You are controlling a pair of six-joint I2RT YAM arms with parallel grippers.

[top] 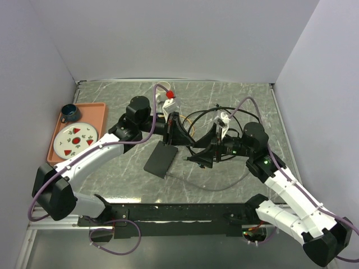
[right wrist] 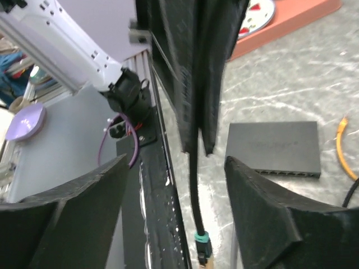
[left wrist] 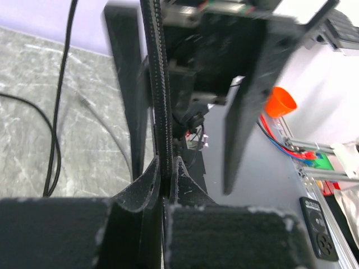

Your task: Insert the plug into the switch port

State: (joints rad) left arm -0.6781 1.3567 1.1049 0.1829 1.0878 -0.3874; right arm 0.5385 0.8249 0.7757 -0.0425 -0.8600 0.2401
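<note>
On the tabletop (top: pixel 224 92) we see the switch (top: pixel 161 158) lying flat, at 9 o'clock from the right gripper (right wrist: pixel 176 162) in the top view. The left gripper (left wrist: pixel 166 168) has its jaws closed on the black cable (left wrist: pixel 161 101), which hangs between the right jaws; these are open and touch nothing. We judge it best to close just above the plug (right wrist: pixel 202 246), at 6 o'clock in the right wrist view, keeping it square to the port (right wrist: pixel 286 171) row at 3 o'clock.
</note>
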